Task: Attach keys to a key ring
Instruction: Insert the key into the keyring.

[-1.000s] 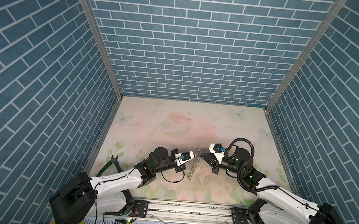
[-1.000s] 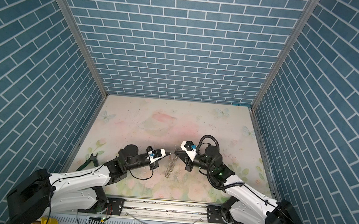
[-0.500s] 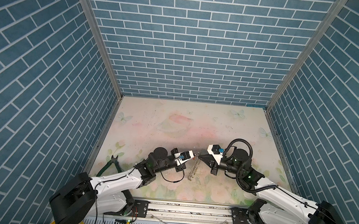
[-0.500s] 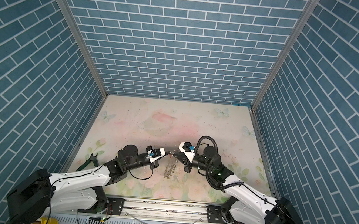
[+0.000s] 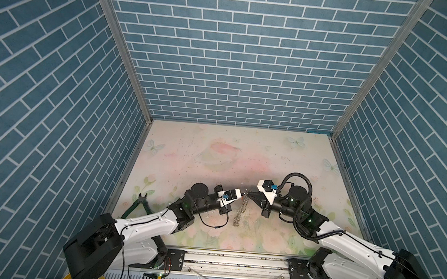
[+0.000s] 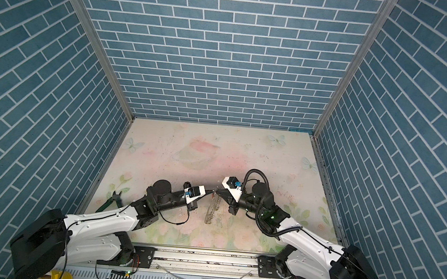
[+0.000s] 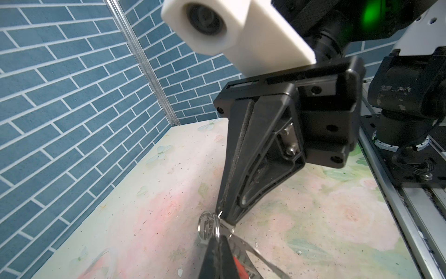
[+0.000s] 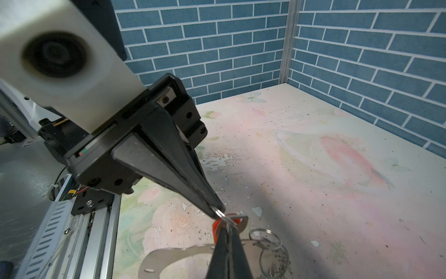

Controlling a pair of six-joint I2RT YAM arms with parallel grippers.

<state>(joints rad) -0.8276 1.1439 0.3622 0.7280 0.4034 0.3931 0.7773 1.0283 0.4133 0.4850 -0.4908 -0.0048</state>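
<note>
Left jaws pinch the tiny loop of the orange-red key tag (image 8: 215, 228); right jaws, clenched, meet them tip to tip. Beneath them the key ring (image 5: 241, 210) dangles over the tabletop (image 5: 216, 150).

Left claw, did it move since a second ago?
No. The left claw sits just as far from the green pliers as before.

Looking steeply down from high at the near edge in both top views, covering the whole pale floral tabletop (image 5: 216, 150). Facing each other closely from the wrists, framing black tapered right gripper (image 7: 225, 217) and left gripper (image 8: 218, 212), overlapping there.
</note>
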